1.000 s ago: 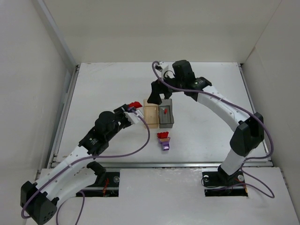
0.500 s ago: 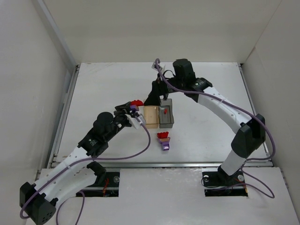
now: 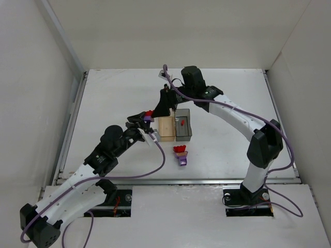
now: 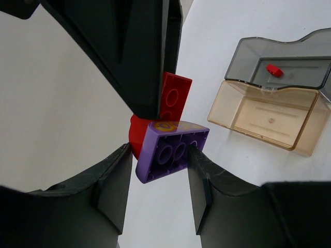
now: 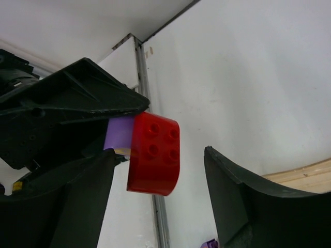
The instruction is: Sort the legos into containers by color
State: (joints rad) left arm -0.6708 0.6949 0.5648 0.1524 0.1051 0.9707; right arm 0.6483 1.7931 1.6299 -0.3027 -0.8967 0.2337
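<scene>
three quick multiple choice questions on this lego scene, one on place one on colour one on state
1. The small red piece lies: A in the grey bin, B between the left fingers, C in the right gripper.
2. What colour do the left fingers pinch? A red, B purple, C yellow.
3. The right gripper is: A shut on a brick, B open, C out of view.
Key: A, it shows inside the grey bin; B, the purple brick sits between them; B, a gap separates the red brick from one finger.

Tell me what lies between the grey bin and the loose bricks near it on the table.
Nothing; the top view shows only bare table between the grey bin and the loose bricks.
</scene>
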